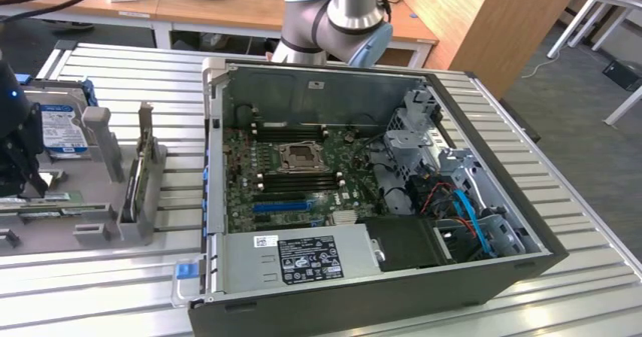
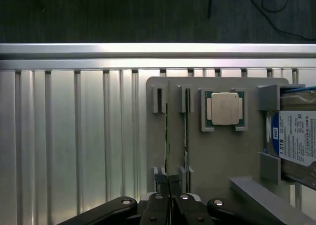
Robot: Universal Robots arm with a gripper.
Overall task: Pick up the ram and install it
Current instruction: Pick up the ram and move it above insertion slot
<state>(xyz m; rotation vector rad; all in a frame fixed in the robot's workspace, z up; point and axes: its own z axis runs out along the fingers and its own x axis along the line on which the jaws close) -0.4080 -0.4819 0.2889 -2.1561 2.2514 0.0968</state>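
The gripper (image 2: 169,198) has its jaws clamped on the ram (image 2: 167,136), 1 of 2 sticks standing on edge in the grey holder (image 2: 217,156), to the exterior view's left of the open computer case (image 1: 401,307).

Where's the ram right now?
The ram stands on edge in the gray holder on the exterior view's left, beside a second stick and the CPU; the gripper is shut on one end.

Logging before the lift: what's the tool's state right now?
Tool: closed, apparently pinching one end of the ram, which stands on edge in the grey tray.
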